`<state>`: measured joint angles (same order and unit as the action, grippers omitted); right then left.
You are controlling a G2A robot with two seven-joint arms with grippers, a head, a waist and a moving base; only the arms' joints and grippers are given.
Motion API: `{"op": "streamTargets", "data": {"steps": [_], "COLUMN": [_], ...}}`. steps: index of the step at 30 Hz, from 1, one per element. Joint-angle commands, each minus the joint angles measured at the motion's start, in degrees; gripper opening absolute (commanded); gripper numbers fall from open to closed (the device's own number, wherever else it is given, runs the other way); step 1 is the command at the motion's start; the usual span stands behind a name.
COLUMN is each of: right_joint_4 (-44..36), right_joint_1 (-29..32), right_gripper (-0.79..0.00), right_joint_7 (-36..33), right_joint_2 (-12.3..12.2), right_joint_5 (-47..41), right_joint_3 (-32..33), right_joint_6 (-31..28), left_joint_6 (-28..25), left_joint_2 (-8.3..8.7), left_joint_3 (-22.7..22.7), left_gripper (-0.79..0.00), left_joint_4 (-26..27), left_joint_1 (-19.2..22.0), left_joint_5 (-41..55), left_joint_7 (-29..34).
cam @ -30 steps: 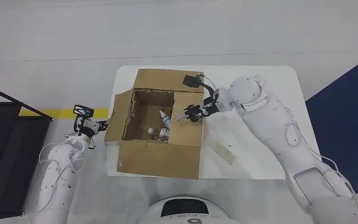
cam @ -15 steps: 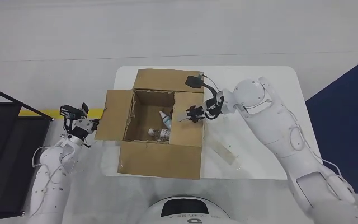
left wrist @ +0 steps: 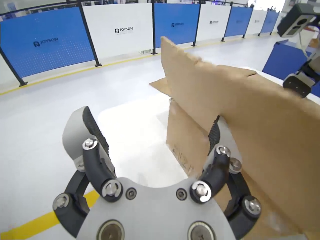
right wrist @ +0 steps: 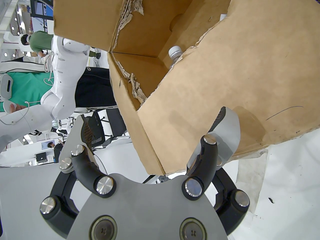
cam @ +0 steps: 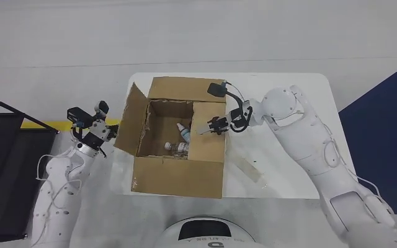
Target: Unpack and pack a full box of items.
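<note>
- Left gripper [left wrist: 150, 126] sits at the left of the top view, just off the table [cam: 279, 124]. It is spread wide and holds nothing. One finger pad [left wrist: 214, 132] is right against the edge of the left flap [cam: 129, 121]; we cannot tell whether it touches.
- That flap is what has changed. Half a second ago it lay spread flat toward the left edge of the frame. Now it is tipped up with its free edge raised, and the gripper has come in closer beside it.
- At centre, the box [cam: 162, 118] stands open on the table, with its far and near flaps folded outward.
- Inside it we see a bottle [cam: 181, 130] and a second bottle [cam: 175, 147] close together near the right flap's edge, so the items are packed and the box is being closed.
- Right of the opening, the right flap [cam: 208, 146] lies flat, folded inward over the right part of the box. The right gripper [right wrist: 156, 123] hangs over it, fingers apart and empty, in much the same place as a second ago.
- We judge that the left flap has either sprung back or is being nudged, and either way it now leans toward the opening. It will likely be folded inward over the opening next, to close the box with the bottles inside.
</note>
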<state>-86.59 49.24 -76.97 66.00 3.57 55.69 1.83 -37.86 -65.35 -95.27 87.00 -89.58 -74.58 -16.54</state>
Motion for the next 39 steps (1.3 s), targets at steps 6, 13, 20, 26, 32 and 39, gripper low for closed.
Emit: {"op": "streamTargets", "data": {"steps": [6, 13, 20, 26, 32, 39], "right_joint_4": [0.0, 0.0, -1.9, -3.2, -3.2, 6.3], "right_joint_1": [0.0, 0.0, 2.5, 5.9, 5.9, 6.6], "right_gripper": [0.000, 0.000, 0.000, 0.000, 0.000, 0.000], "right_joint_7": [0.0, 0.0, 10.7, 16.5, 16.5, 30.6], "right_joint_2": [0.0, 0.0, -0.1, -0.5, -0.5, -0.3], "right_joint_5": [0.0, 0.0, -3.7, -11.2, -11.2, -17.0], "right_joint_3": [0.0, 0.0, 3.5, 8.3, 8.3, 13.3], "right_joint_6": [0.0, 0.0, -2.3, -5.1, -5.1, -6.0], "left_joint_6": [3.4, 6.8, 8.0, 9.0, 9.7, 9.7], "left_joint_2": [-0.05, 0.12, 0.14, 0.21, 0.19, 0.19], "left_joint_3": [3.4, 5.7, 8.9, 9.2, 9.1, 9.1], "left_gripper": [0.000, 0.000, 0.000, 0.000, 0.000, 0.000], "left_joint_4": [2.4, 3.6, 4.8, 5.0, 4.9, 4.9], "left_joint_1": [0.5, 1.0, 2.0, 2.4, 2.4, 2.4], "left_joint_5": [-5.8, -13.2, -18.0, -17.9, -17.6, -17.6], "left_joint_7": [2.0, 1.9, 2.8, 3.5, 3.3, 3.3]}}
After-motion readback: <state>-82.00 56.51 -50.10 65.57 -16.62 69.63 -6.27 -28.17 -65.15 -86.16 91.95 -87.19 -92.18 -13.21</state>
